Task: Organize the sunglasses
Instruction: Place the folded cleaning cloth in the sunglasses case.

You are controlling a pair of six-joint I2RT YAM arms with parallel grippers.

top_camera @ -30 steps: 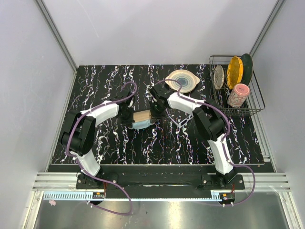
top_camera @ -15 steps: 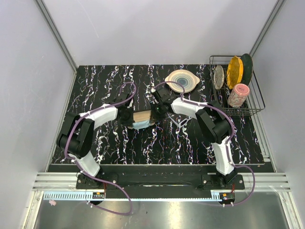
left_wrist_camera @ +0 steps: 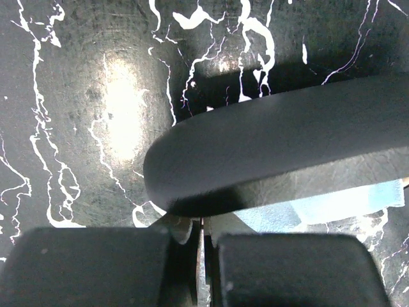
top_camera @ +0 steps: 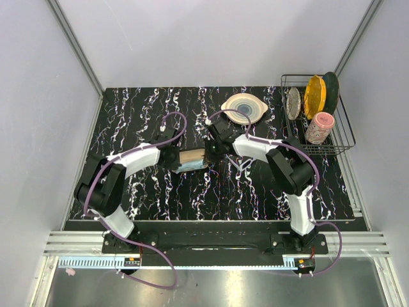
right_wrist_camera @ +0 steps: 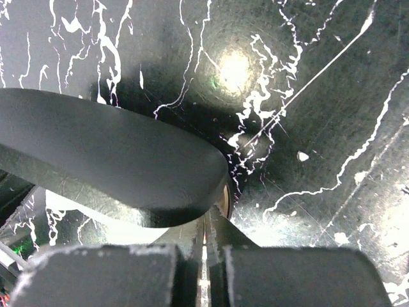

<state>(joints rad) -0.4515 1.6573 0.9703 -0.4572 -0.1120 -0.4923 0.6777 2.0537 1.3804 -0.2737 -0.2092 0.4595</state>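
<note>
Since 1.0 s back: the tan lining showing on the black case (top_camera: 192,155) has narrowed, so the lid reads as lower. Both wrists have shifted slightly at its ends.

Left gripper (left_wrist_camera: 201,235), at the case's 9 o'clock end: fingers drawn together to a hairline slit. A thin edge sits in the slit; whether it is pinched, cannot tell.

Blue cloth (left_wrist_camera: 332,204): inside the open case, showing along its 6 o'clock side.

Right gripper (right_wrist_camera: 206,240), at the 3 o'clock end: fingers likewise together, with a tan sliver just above them.

Sunglasses: visible in the top view. Judged to be outside the case, on the table to the right of the right gripper.

Handling (judgement): light. The thin frame and folding arms would bend easily, and the lenses are slick and scratch-prone. Take hold at the bridge or a hinge corner with a gentle squeeze, never on a lens or mid-arm.
</note>
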